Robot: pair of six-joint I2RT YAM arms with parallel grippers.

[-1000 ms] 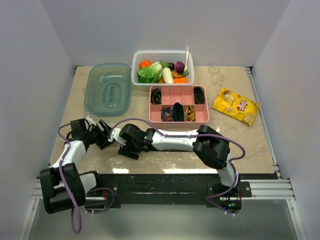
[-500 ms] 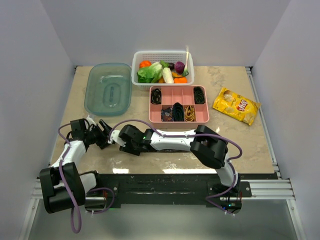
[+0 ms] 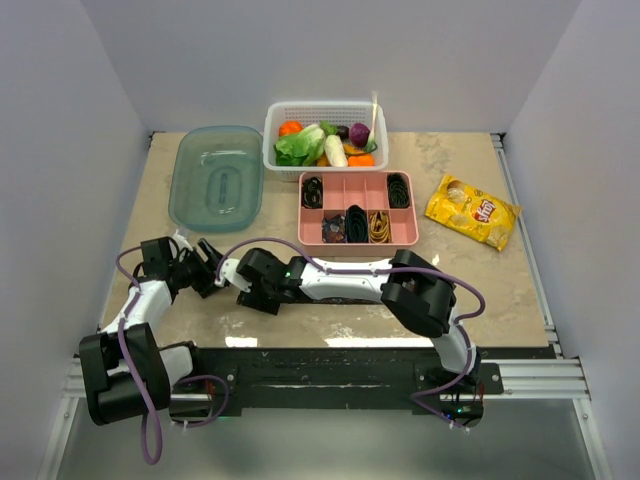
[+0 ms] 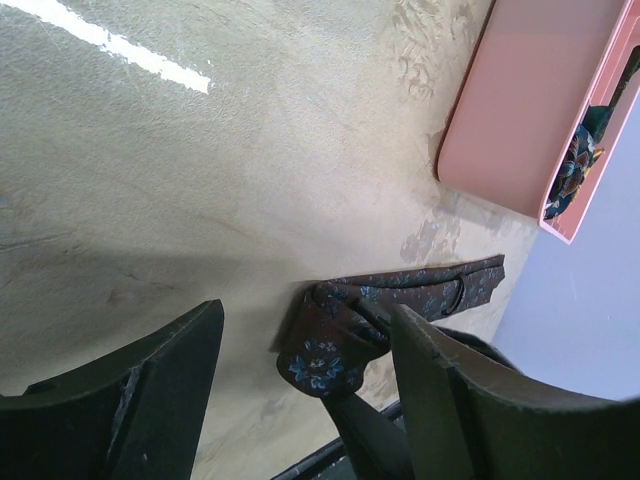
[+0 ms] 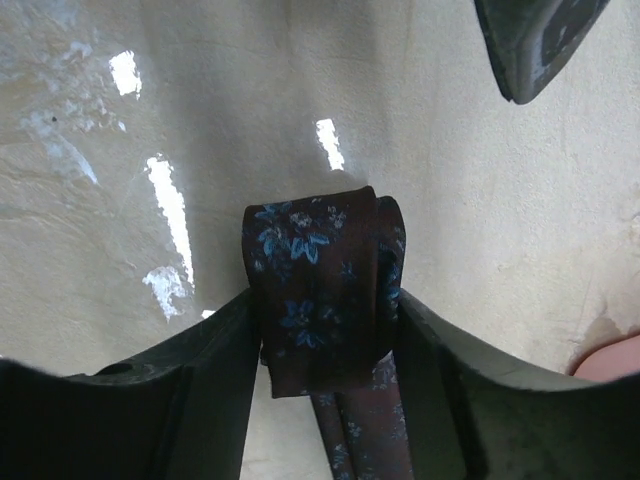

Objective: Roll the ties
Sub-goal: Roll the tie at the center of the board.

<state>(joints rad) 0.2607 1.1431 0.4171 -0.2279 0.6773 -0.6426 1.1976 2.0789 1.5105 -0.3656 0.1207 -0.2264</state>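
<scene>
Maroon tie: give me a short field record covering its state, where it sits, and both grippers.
tie: maroon with blue flowers, partly rolled, tail trailing flat
location: on the table, nearer the arms than the pink tray
right gripper: closed on the roll, one finger each side
left gripper: open, holding nothing, facing the roll

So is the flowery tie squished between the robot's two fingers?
Yes, in the right wrist view the rolled-up tie sits in the right gripper, with a finger pressed against each side of it.
</scene>
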